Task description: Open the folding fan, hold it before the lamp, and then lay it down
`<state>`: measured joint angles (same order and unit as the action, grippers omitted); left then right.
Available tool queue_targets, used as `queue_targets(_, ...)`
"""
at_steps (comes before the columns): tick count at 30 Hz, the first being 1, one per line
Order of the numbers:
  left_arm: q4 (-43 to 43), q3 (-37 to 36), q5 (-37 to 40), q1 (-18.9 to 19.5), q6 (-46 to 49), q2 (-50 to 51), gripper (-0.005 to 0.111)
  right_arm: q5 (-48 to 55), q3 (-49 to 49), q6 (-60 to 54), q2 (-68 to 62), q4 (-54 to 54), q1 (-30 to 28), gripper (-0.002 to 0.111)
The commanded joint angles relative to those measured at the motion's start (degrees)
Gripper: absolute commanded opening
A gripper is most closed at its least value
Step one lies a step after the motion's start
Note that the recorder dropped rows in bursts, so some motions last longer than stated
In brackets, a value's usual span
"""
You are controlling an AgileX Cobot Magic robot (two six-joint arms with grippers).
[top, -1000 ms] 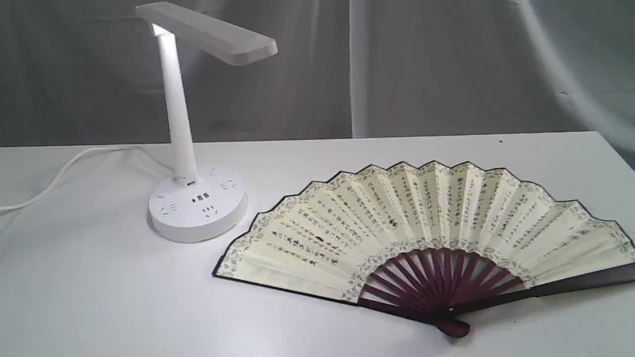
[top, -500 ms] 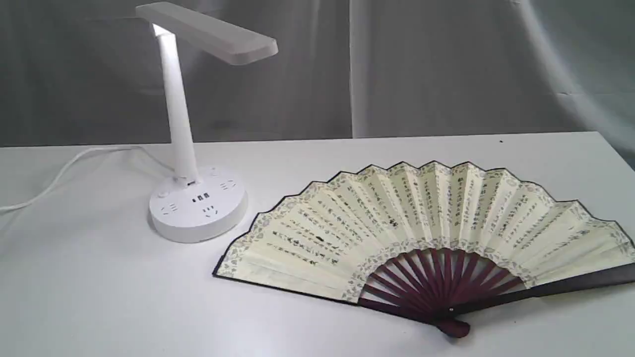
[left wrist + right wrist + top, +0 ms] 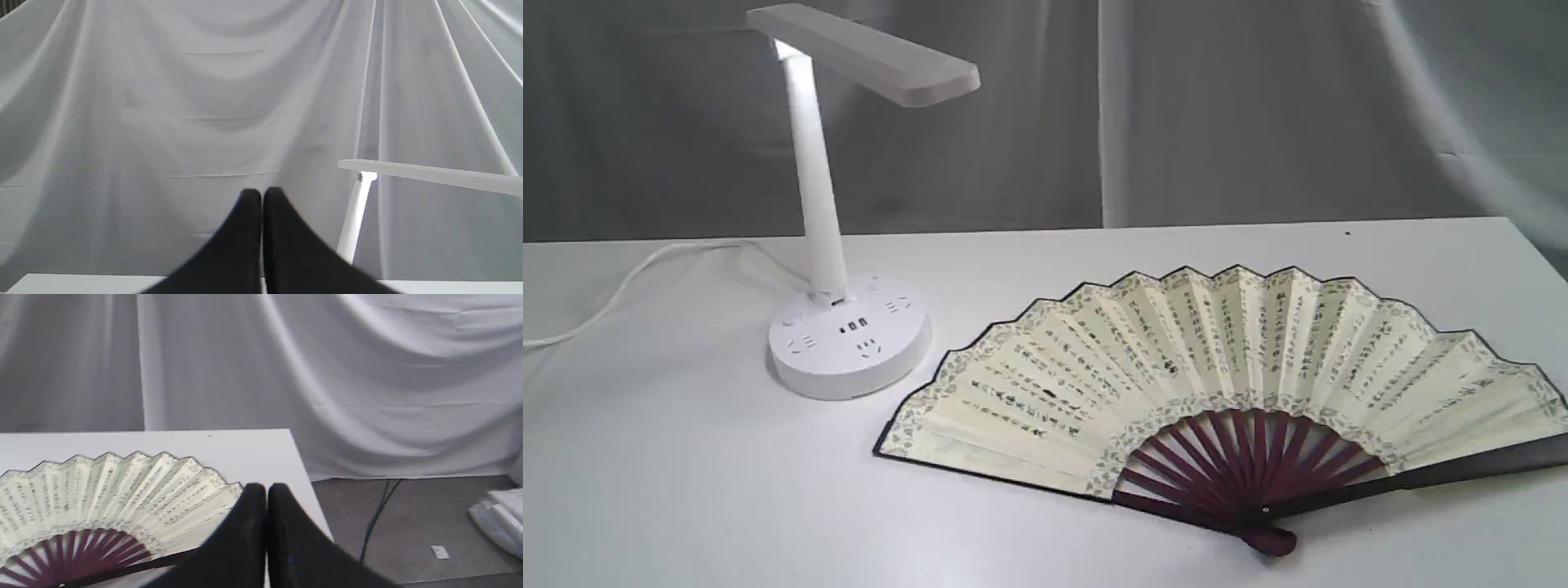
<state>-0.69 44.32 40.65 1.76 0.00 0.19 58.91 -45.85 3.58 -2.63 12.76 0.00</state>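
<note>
Cream folding fan (image 3: 1217, 359) lies spread flat on the table (image 3: 686, 490), near the lamp (image 3: 821, 188); left claw (image 3: 262, 196) and right claw (image 3: 267, 492) pressed together, empty.

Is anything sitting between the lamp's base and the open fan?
Nothing. In the exterior view, only a narrow strip of bare white table separates the lamp from the fan.
</note>
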Motion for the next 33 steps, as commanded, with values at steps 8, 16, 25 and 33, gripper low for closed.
queue_targets(8,-1.1,-0.8,0.1,0.0,0.0,-0.2,0.000,2.2,2.2,1.6,2.6,6.0,0.0,0.000)
queue_targets(16,-3.1,-10.3,-8.6,0.0,0.0,-0.2,0.000,-7.8,9.5,1.6,2.6,-2.8,0.0,0.000)
queue_targets(25,-3.8,-25.3,-24.2,0.0,0.0,-0.2,0.000,-26.9,20.9,1.6,2.6,-2.9,0.0,0.000)
queue_targets(33,-3.8,-36.3,-33.2,0.0,0.0,-0.2,0.000,-34.7,29.8,1.6,2.6,-3.1,0.0,0.000)
